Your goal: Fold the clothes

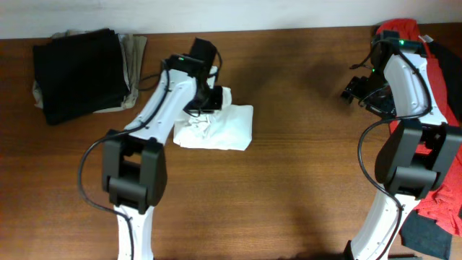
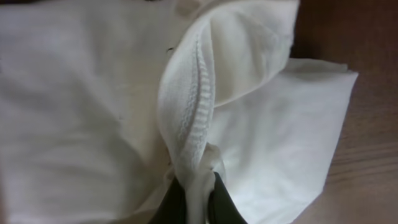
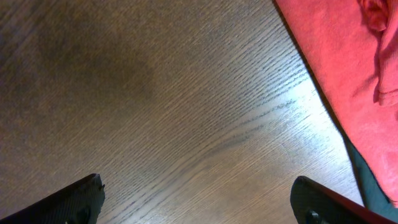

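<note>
Mid-fold, with left gripper [image 2: 198, 188] clamped on the ribbed edge of the white T-shirt [image 1: 216, 128] crumpled left of centre on the table [image 1: 289, 188], right gripper [image 3: 199, 204] gaping empty; next, probably drawing that edge across flat

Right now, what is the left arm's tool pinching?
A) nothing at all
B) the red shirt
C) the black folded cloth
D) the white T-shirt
D: the left tool is shut on a ribbed edge of the white T-shirt, seen close in the wrist view.
</note>
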{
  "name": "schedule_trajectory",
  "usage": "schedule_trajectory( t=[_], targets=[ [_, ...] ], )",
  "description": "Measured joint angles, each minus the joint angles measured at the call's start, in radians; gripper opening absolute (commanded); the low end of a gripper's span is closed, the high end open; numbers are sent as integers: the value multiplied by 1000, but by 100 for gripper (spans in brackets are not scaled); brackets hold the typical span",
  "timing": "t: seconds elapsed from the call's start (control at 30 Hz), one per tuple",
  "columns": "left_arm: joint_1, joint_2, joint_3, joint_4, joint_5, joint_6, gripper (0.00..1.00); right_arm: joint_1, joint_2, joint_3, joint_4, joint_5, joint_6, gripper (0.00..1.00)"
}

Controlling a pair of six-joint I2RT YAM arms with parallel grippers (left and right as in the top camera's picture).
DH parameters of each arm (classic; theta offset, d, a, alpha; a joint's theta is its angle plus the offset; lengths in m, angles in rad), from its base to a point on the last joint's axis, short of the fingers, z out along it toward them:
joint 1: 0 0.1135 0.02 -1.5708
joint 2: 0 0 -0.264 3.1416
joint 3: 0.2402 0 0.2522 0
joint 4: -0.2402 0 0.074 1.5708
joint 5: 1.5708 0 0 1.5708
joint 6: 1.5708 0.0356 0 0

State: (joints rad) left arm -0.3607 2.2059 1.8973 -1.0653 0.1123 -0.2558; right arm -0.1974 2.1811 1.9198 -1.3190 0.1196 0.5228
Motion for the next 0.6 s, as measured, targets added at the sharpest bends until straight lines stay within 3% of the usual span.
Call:
schedule_trajectory(
  t=[0.1,0.23,0.43,0.6],
  targets=[
    [-41,9,0,31,6,-33,2,0,0,0,0,0,0,99],
    [-122,11,0,50,13,-64,21,0,0,0,0,0,0,99],
    [-201,62,0,56,80,-86,31,0,0,0,0,0,1,99],
    [-249,67,82,-97,141,-89,38,0,0,0,0,0,1,99]
  ],
)
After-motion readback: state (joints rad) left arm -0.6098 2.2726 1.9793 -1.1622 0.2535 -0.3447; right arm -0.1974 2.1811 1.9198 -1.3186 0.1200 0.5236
